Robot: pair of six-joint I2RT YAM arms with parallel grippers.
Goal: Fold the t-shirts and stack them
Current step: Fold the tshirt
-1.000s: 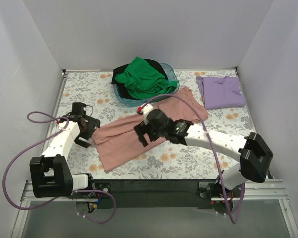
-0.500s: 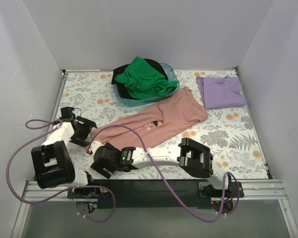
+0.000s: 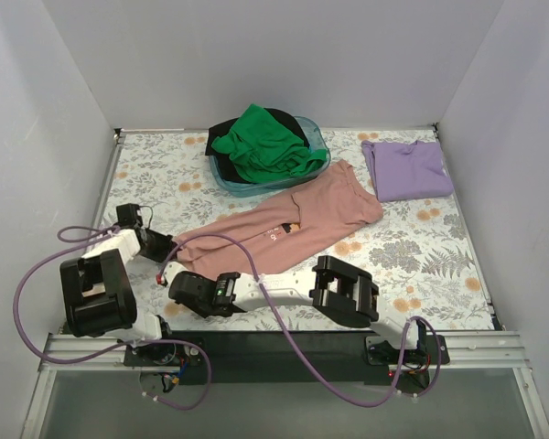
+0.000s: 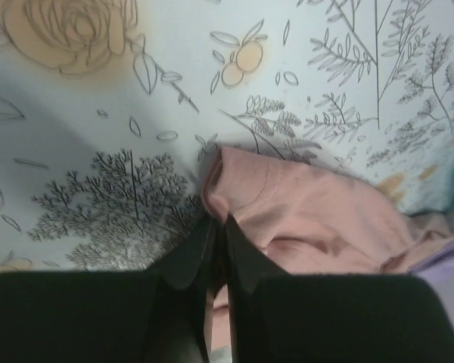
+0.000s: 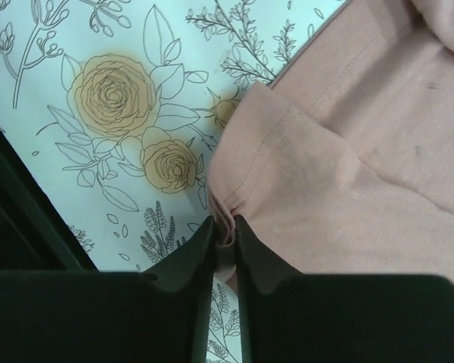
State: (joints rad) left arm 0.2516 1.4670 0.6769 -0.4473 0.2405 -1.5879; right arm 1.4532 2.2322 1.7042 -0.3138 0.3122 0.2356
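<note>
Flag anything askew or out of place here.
The pink t-shirt lies diagonally and bunched, left gripper and right gripper pinching its edge. The green t-shirt is heaped in the basin, draped over its rim. Nothing looks damaged.

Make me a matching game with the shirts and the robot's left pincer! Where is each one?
Things:
1. dusty pink cotton t-shirt
2. plain lavender cotton t-shirt
3. crumpled green cotton t-shirt
4. left pincer

Places:
A. heaped in the blue plastic basin
B. shut on the pink shirt's edge
C. spread across the middle of the floral table
D. folded flat at the far right corner

Pairs: 1-C, 2-D, 3-A, 4-B
</note>
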